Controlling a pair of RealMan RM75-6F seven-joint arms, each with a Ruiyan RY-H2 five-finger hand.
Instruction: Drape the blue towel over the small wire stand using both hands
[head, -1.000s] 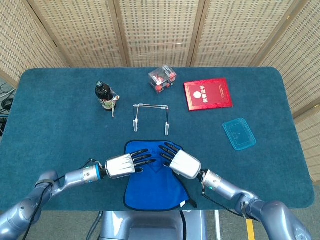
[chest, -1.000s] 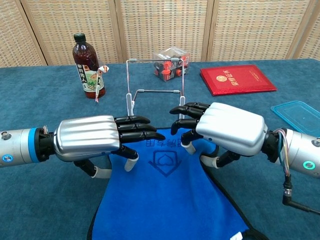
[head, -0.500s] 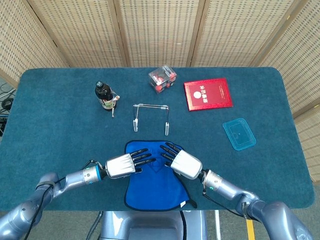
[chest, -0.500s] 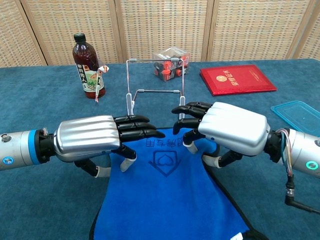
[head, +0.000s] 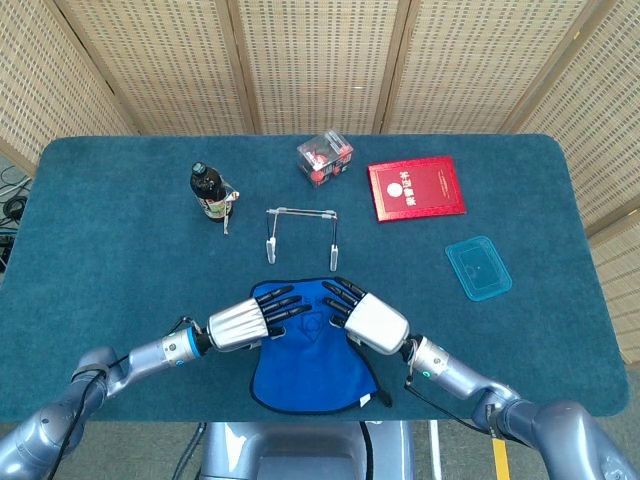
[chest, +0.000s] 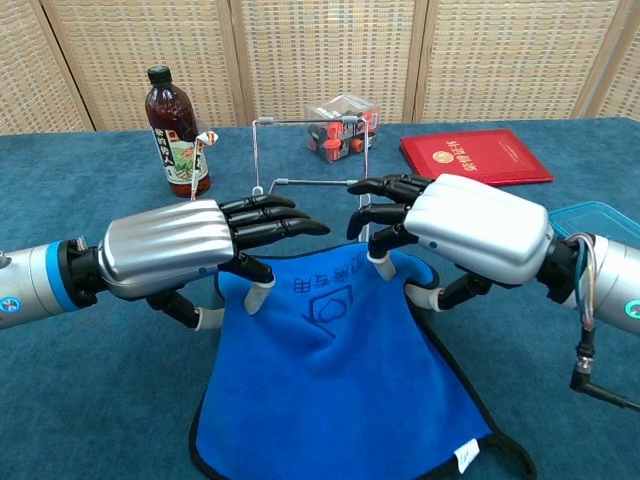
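Note:
The blue towel (head: 314, 355) (chest: 335, 375) lies at the near edge of the table with its far edge lifted off the cloth. My left hand (head: 240, 325) (chest: 165, 245) pinches the towel's far left corner between thumb and fingers. My right hand (head: 372, 322) (chest: 480, 228) pinches the far right corner the same way. The small wire stand (head: 300, 232) (chest: 310, 120) stands upright just beyond the fingertips, apart from the towel. The palms hide the pinched corners in the head view.
A dark bottle (head: 208, 192) (chest: 176, 130) stands left of the stand. Behind it sits a clear box (head: 324, 158) (chest: 342, 127) with red items. A red booklet (head: 415, 187) (chest: 475, 157) and a teal lid (head: 478, 267) (chest: 595, 222) lie to the right.
Both hands have risen, lifting the towel's far edge. The towel's near end has slid further onto the table.

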